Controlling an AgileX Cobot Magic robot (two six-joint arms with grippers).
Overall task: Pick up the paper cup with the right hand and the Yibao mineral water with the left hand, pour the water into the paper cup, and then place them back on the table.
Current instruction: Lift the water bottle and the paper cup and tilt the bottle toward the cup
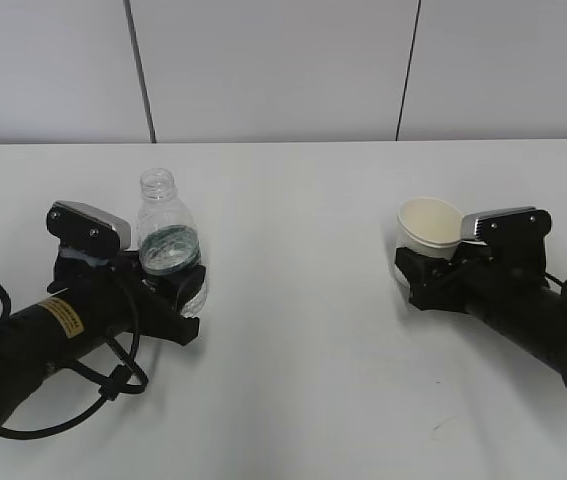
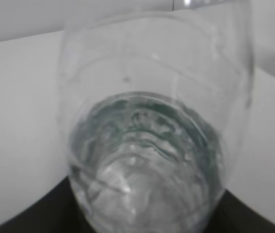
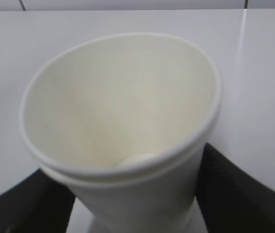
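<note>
So the left hand, the black arm with the yellow sticker [image 1: 148,285], had the small clear ribbed Yibao mineral water bottle with the dark green label [image 1: 170,245] standing upright right between its jaws, capless neck poking up above the gripper. Whether the jaws were actually squeezing it or just sitting around it couldn't be told; the left wrist view was filled with the bottle [image 2: 152,145]. Over on the other side, the right hand's black gripper [image 1: 433,272] was clamped on the small cream-white paper cup [image 1: 429,228], its black fingers [image 3: 234,189] pressed on both sides of the cup's wall [image 3: 127,194]. The cup looked tipped a bit. Both sat low over the plain white table [image 1: 303,360], well apart from each other.
</note>
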